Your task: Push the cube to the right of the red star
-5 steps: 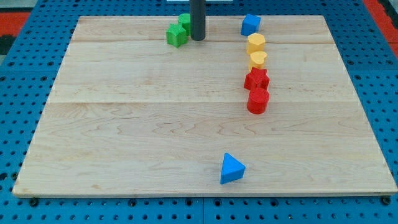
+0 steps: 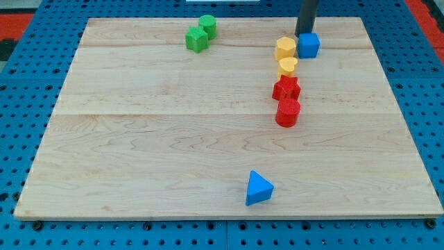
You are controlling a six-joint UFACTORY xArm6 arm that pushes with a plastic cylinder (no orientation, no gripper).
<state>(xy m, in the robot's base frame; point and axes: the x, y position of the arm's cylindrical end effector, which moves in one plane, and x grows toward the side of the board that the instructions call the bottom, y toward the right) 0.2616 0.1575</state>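
Observation:
The blue cube (image 2: 309,45) sits near the view's top right, just right of a yellow block (image 2: 285,49). My tip (image 2: 305,34) is directly behind the cube, touching its top edge. The red star (image 2: 286,88) lies below, in a column under a yellow heart-like block (image 2: 287,67). The cube is above and slightly right of the star.
A red cylinder-like block (image 2: 287,112) sits just below the star. A green star (image 2: 197,39) and a green cylinder (image 2: 207,25) sit at the top left. A blue triangle (image 2: 258,188) lies near the bottom edge. The wooden board (image 2: 139,139) has blue pegboard around it.
My tip moved from beside the green blocks rightwards to behind the blue cube. The blue cube has shifted to the right and down, now beside the yellow block.

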